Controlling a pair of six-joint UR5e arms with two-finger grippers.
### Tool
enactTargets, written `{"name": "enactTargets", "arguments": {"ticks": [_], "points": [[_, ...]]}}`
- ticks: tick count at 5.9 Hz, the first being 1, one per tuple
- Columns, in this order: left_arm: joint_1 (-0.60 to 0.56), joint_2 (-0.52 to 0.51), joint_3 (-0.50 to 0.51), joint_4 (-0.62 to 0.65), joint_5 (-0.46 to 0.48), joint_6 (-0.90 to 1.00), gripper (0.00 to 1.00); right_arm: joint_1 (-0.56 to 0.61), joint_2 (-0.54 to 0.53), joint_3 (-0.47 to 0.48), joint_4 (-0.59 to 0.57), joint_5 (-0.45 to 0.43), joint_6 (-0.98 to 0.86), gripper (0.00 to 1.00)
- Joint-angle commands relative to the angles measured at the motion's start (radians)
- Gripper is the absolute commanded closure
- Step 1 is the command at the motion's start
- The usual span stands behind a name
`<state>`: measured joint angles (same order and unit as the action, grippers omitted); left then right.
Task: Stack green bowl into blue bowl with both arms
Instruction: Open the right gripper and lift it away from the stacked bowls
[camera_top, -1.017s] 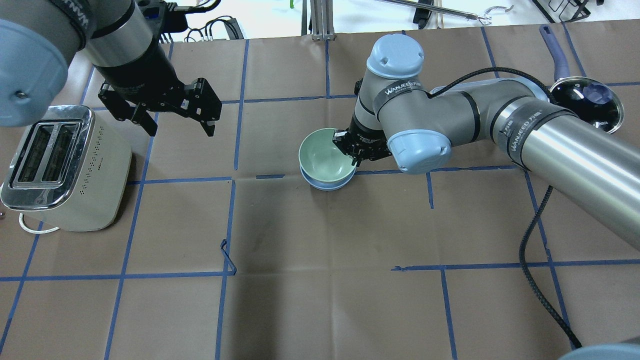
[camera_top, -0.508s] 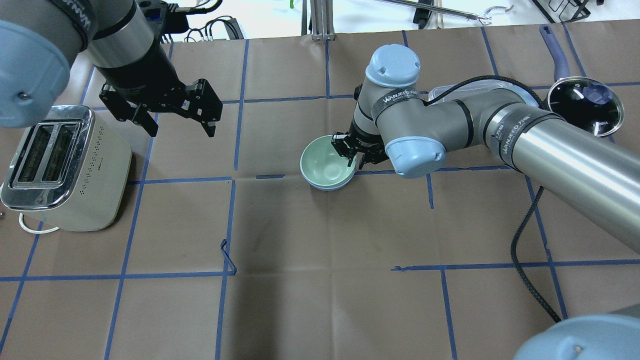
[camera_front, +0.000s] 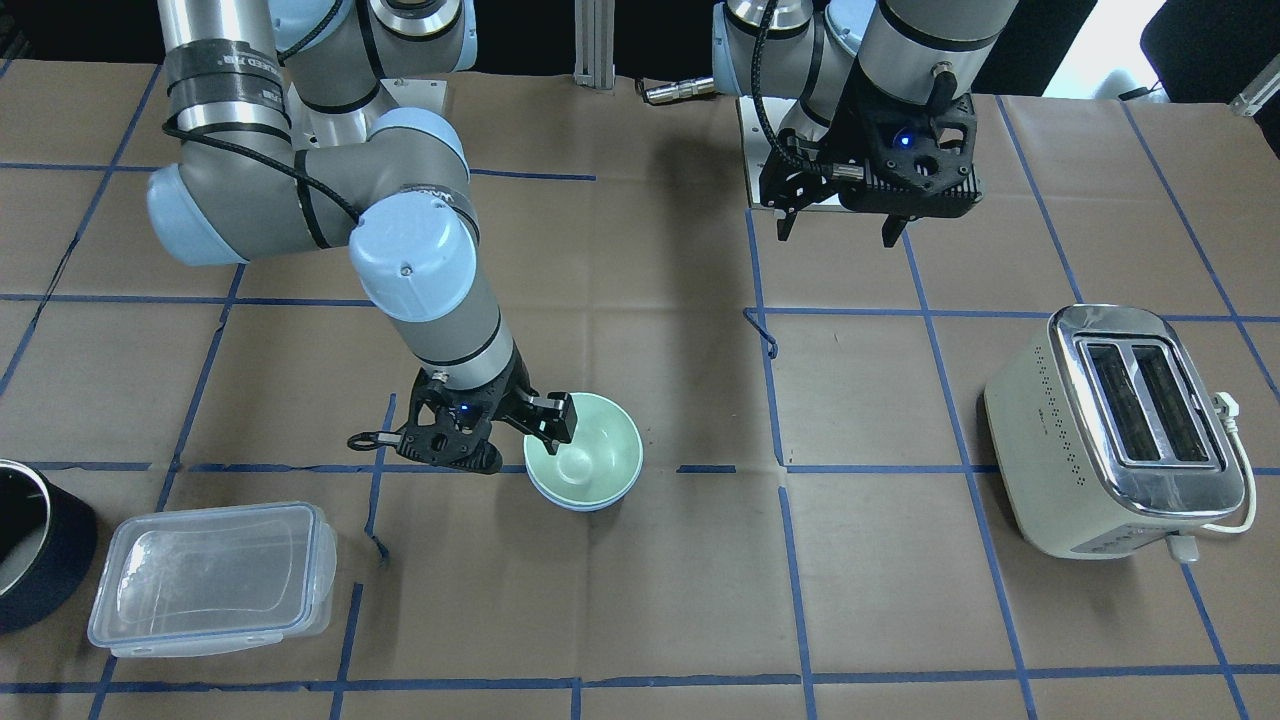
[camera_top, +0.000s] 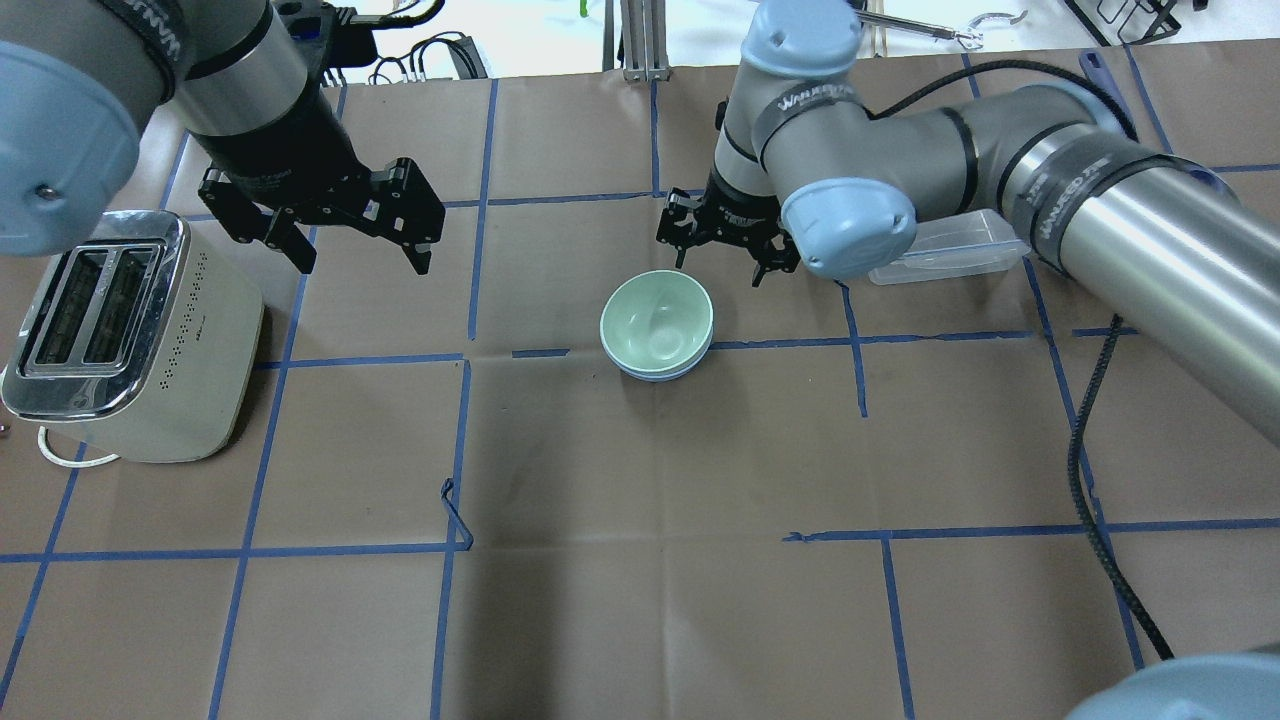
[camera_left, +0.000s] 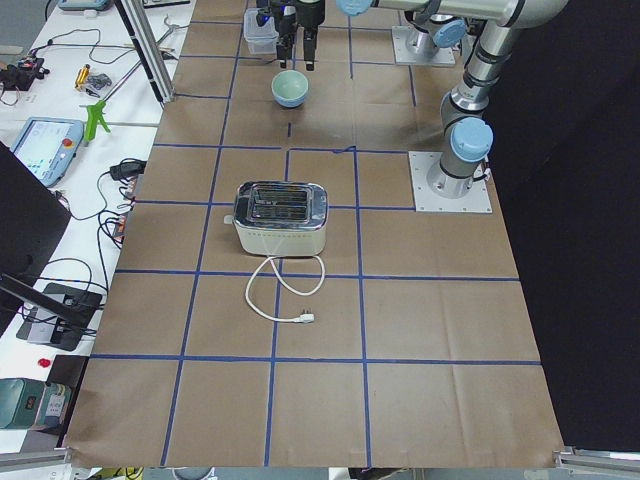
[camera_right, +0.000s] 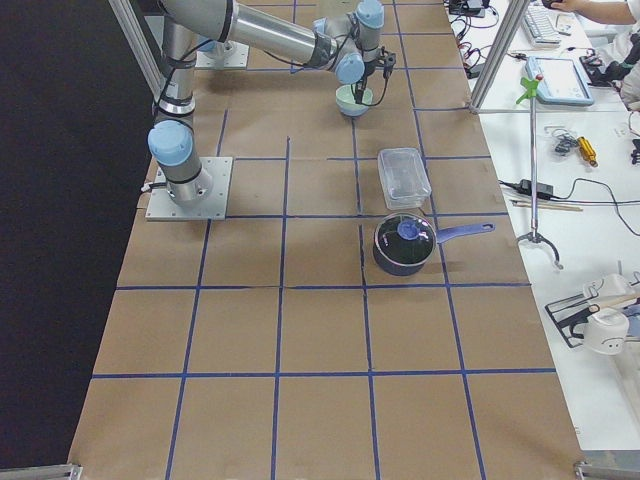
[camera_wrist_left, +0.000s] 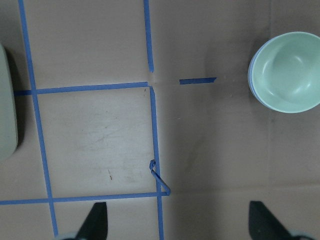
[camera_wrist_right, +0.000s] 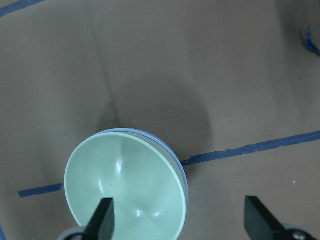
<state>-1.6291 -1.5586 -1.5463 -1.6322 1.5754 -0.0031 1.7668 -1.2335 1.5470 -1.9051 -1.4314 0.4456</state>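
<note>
The green bowl (camera_top: 655, 320) sits nested inside the blue bowl (camera_top: 657, 375) at the table's middle; only the blue rim shows beneath it. Both also show in the front view, green (camera_front: 585, 455) over blue (camera_front: 580, 506), and in the right wrist view, green (camera_wrist_right: 125, 190) over blue (camera_wrist_right: 178, 162). My right gripper (camera_top: 718, 270) is open and empty, raised just above and beside the bowls' rim (camera_front: 470, 445) (camera_wrist_right: 180, 220). My left gripper (camera_top: 362, 262) hangs open and empty well to the left, near the toaster (camera_front: 834, 237) (camera_wrist_left: 181, 222).
A cream toaster (camera_top: 130, 335) with a trailing cord stands at the left. A clear lidded container (camera_front: 210, 575) and a dark pot (camera_front: 20, 540) sit on the right arm's side. Blue tape lines cross the brown paper table (camera_top: 640, 560).
My right gripper has let go of the green bowl's rim, opened and lifted away toward the far side. The green bowl now rests level in the blue bowl. The left arm has not moved.
</note>
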Motion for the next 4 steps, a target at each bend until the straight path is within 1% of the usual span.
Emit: {"name": "enactTargets", "arguments": {"ticks": [1,2,3,4], "points": [[0.0,0.0,0.0,0.0,0.0,0.0,0.01,-0.07,-0.128,-0.074,0.278,-0.018,-0.139,0.0],[0.0,0.0,0.0,0.0,0.0,0.0,0.01,-0.149,-0.197,-0.074,0.391,-0.073,-0.254,0.0],[0.0,0.0,0.0,0.0,0.0,0.0,0.01,-0.221,-0.236,-0.071,0.462,-0.119,-0.375,0.0],[0.0,0.0,0.0,0.0,0.0,0.0,0.01,-0.24,-0.266,-0.064,0.48,-0.124,-0.392,0.0]]}}
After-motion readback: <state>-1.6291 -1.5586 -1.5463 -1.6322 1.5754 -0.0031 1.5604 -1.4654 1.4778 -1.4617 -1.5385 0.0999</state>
